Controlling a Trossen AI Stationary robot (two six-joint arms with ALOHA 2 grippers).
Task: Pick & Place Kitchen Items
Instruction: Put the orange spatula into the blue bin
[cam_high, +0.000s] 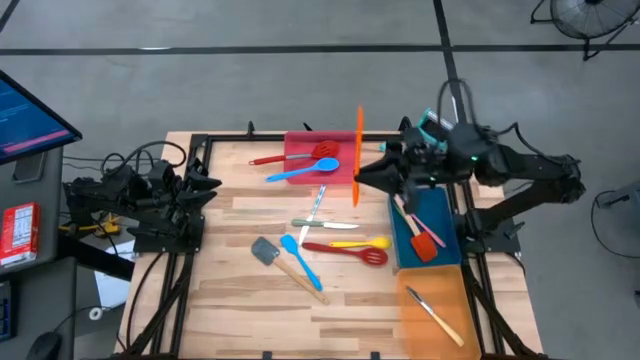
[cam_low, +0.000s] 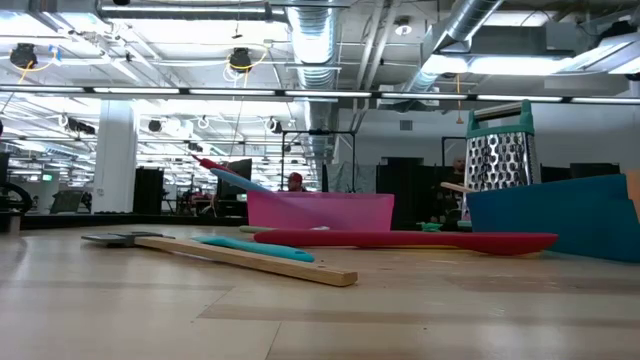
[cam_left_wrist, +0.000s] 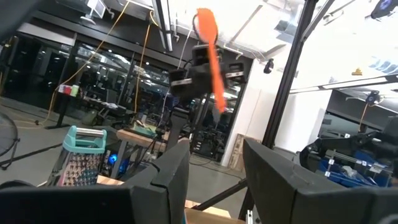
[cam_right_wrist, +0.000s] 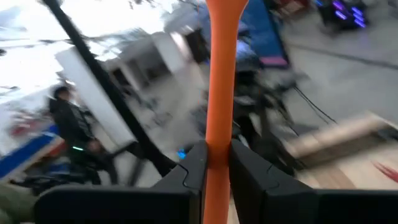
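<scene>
Clamped on the handle of an orange utensil (cam_right_wrist: 221, 74), the right gripper (cam_right_wrist: 216, 163) has its two dark fingers (cam_right_wrist: 188, 171) nearly closed, the slim shaft pinched between them and running straight out past the tips. In the high view this gripper (cam_high: 372, 176) hangs above the table's far right part, between the red tray (cam_high: 300, 148) and the blue tray (cam_high: 445, 215), with the orange utensil (cam_high: 358, 155) showing as a long thin bar raised clear of the wood. The left wrist view catches the same utensil (cam_left_wrist: 211, 53) held aloft and tilted. The left gripper (cam_left_wrist: 211, 168) waits at the table's left edge, partly open and holding nothing.

The orange piece looks light and slender, probably plastic or silicone; the handle seems stiff enough to stay straight in the grip, though a smooth round shaft could turn or slide between narrow pads. A hold near the middle of the handle, as here, should limit swinging. Its working end is not clearly shown, so how flexible that part is cannot be told.

Other kitchen items lie on the table: a blue spoon (cam_high: 300, 171) and a red utensil (cam_high: 290, 156) resting across the red tray, a red slotted spoon (cam_high: 350, 250), a yellow utensil (cam_high: 358, 242), and a grey spatula (cam_high: 285, 262) with a wooden handle. The box grater (cam_low: 497, 155) stands by the blue tray, and the orange tray (cam_high: 435, 310) holds one piece of cutlery.
</scene>
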